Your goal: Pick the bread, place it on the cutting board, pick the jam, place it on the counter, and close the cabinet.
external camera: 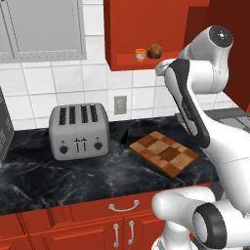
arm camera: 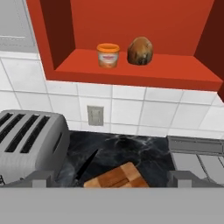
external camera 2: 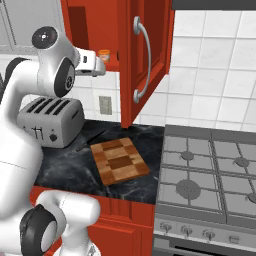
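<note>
Hand view puts the gripper (arm camera: 112, 180) nearest, its two grey tips spread wide with nothing between them. Just beyond, at 6 o'clock, lies the cutting board (arm camera: 117, 180) on the counter (arm camera: 131, 151), a toaster (arm camera: 28, 140) at 8 o'clock. Farther off, on the open cabinet (arm camera: 131, 72) shelf, the bread (arm camera: 140, 51) sits at 12 o'clock, beside the jam (arm camera: 108, 54). The loaf looks light, rounded and slightly yielding, so a grip across its widest middle seems safest.
</note>
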### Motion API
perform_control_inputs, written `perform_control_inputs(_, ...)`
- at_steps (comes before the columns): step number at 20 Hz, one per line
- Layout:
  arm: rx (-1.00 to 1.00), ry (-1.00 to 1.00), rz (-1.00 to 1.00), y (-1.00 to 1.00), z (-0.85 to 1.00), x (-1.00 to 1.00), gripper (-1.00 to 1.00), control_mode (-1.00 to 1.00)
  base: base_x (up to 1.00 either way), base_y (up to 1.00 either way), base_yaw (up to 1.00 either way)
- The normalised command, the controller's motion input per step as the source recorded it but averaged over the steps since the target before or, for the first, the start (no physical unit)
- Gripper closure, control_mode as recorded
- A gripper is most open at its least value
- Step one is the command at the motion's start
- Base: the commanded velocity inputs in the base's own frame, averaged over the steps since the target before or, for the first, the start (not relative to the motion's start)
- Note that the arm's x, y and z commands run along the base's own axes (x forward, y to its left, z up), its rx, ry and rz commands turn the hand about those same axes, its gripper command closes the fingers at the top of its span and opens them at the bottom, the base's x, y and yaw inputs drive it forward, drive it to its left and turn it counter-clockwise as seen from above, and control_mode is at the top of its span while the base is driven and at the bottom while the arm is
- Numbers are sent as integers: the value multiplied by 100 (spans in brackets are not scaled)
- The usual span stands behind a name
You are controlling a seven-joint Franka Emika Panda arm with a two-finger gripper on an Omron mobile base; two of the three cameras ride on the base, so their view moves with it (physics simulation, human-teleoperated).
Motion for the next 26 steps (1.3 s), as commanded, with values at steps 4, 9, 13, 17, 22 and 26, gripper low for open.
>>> perform_control_inputs(4, 0, 0, 0, 4, 0, 36, -100, -100, 0, 0, 0)
perform_control_inputs(9, 0, 0, 0, 1, 0, 30, -100, -100, 0, 0, 0)
perform_control_inputs(13, 0, 0, 0, 0, 0, 33, -100, -100, 0, 0, 0)
perform_control_inputs(17, 0, 0, 0, 0, 0, 26, -100, -100, 0, 0, 0)
perform_control_inputs(22, 0, 0, 0, 0, 0, 21, -100, -100, 0, 0, 0)
perform_control_inputs(26, 0, 0, 0, 5, 1, 13, -100, -100, 0, 0, 0)
